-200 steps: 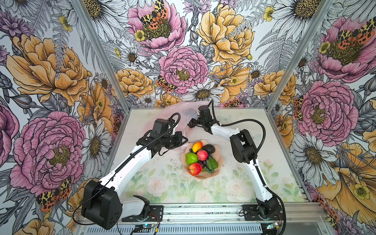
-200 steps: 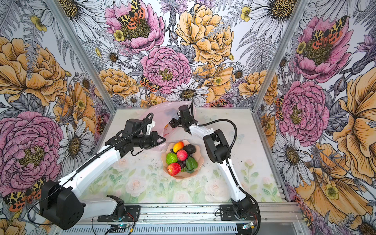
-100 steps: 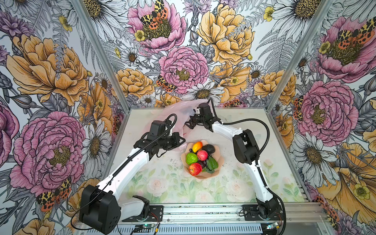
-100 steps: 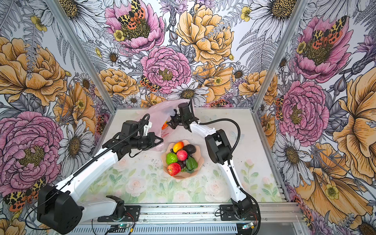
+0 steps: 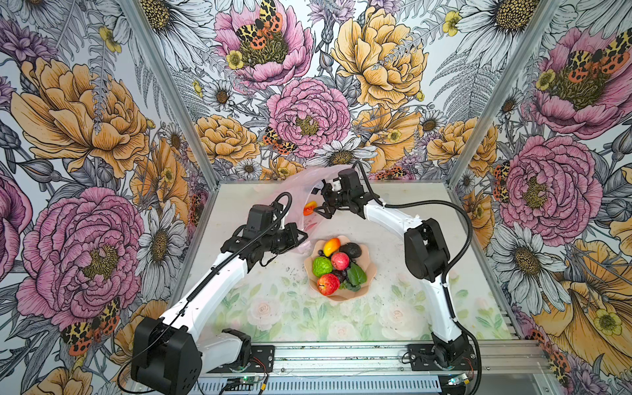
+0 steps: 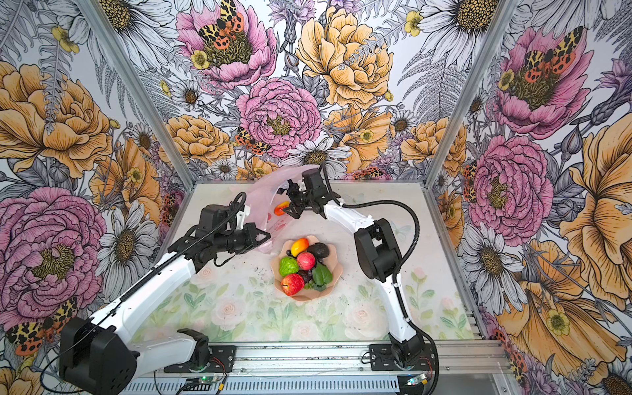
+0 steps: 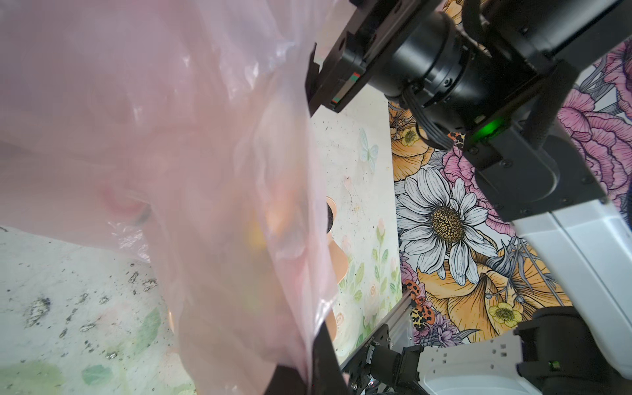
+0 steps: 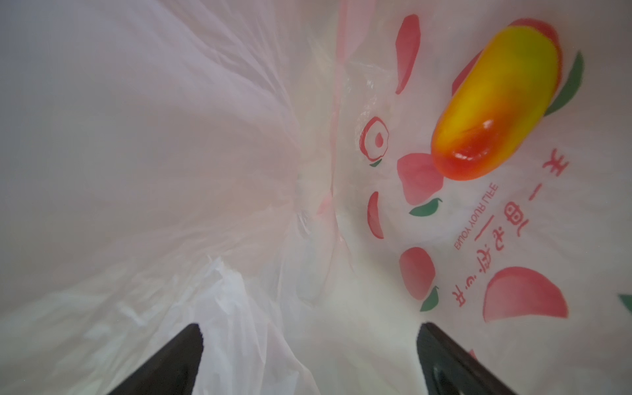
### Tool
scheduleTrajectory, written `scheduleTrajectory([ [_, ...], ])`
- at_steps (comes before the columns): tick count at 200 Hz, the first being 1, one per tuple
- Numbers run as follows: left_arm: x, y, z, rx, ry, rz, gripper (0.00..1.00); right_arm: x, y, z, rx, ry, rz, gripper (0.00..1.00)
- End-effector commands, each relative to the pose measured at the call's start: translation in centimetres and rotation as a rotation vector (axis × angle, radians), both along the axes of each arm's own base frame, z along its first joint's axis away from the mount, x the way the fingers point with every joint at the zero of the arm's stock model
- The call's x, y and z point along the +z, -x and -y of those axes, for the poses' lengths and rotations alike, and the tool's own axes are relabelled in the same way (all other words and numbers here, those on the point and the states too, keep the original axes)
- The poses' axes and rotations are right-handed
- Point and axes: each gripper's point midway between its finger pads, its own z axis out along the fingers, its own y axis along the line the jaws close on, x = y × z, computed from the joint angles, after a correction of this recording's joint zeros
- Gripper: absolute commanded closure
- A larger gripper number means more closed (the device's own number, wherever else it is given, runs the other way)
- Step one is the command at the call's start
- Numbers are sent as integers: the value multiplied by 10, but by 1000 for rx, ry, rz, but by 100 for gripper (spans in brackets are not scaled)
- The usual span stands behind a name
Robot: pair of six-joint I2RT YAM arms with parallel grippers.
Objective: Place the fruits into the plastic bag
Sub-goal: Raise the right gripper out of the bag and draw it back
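The pale-pink plastic bag stands open at the back middle of the table. My left gripper is shut on its near edge, and film fills about half of the left wrist view. My right gripper is open at the bag's mouth, nothing between its fingers. An orange-yellow mango lies loose inside the bag, also visible in both top views. The other fruits sit in the peach bowl: a mango, avocado, two red apples, a bumpy green one and grapes.
The bowl stands just in front of the bag, between the two arms. The right arm's black cable loops over the table's right side. Flowered walls close in the back and both sides, and a metal rail runs along the front edge.
The right gripper's jaws opened wider at the bag's mouth, and the mango now lies loose in the bag. The left arm shifted slightly left, still holding the bag's edge.
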Motion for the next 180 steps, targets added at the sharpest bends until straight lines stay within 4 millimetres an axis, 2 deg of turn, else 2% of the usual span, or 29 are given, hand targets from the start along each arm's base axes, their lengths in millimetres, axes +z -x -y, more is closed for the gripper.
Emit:
scheduleTrajectory([
  [1,4,-3,-8,34,7,28,100,22,21,3,56,12,35,1],
  [63,4,-3,-20,77,25,20,100,31,51,19,121,89,66,1],
  [103,8,-2,-25,97,36,20,100,35,81,33,187,138,74,1],
  [180,-3,5,-30,114,31,-4,100,44,153,87,277,358,180,1],
])
